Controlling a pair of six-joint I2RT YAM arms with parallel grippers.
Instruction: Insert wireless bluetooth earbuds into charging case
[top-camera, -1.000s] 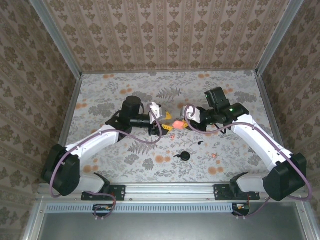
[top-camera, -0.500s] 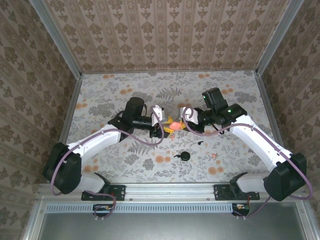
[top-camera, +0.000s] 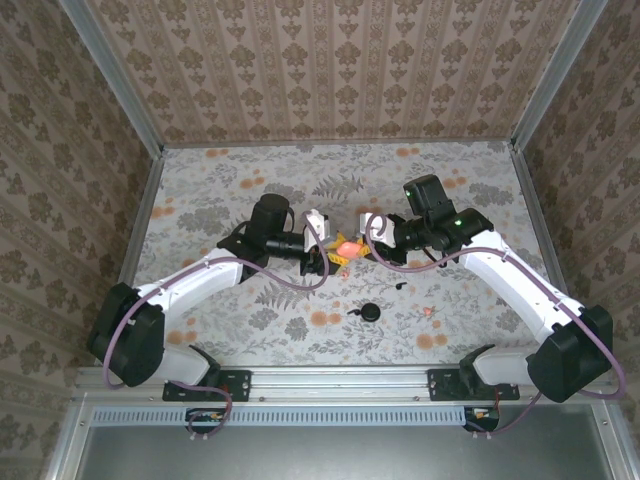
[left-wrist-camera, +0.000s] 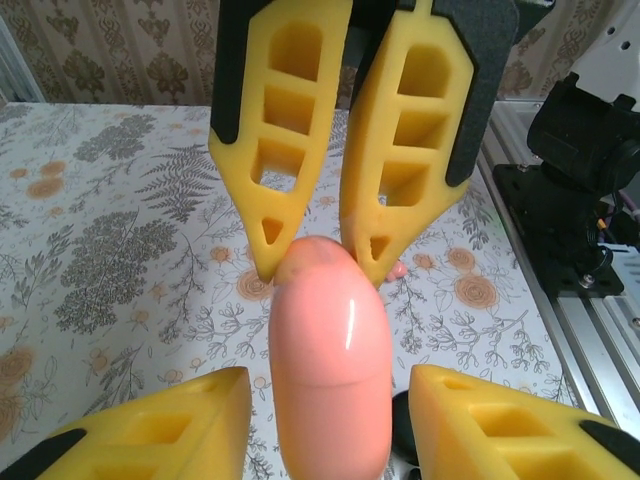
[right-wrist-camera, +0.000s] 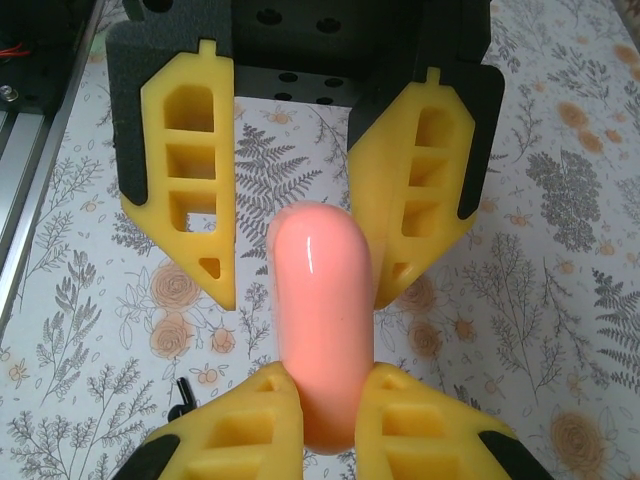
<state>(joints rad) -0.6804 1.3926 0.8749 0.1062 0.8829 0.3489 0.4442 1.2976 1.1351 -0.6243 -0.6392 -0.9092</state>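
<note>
A salmon-pink charging case (top-camera: 347, 245) hangs above the middle of the table, lid seam closed. My right gripper (right-wrist-camera: 330, 372) is shut on its near end (right-wrist-camera: 322, 300). In the top view the right gripper (top-camera: 364, 241) faces the left gripper (top-camera: 324, 250) across the case. The left gripper (left-wrist-camera: 328, 376) is open, its yellow fingers (left-wrist-camera: 160, 430) either side of the case (left-wrist-camera: 330, 370) with a gap on each side. One tiny pink earbud (top-camera: 432, 313) lies on the table at the right, and a small black earbud (top-camera: 400, 286) lies nearer the middle.
A black round case (top-camera: 372, 312) sits on the floral table (top-camera: 200, 200) in front of the grippers. Patterned walls close the back and both sides. A metal rail (top-camera: 340, 382) runs along the near edge by the arm bases.
The left gripper has moved right up to the pink case and its jaws have narrowed around it. The right gripper has shifted slightly left, still holding the case.
</note>
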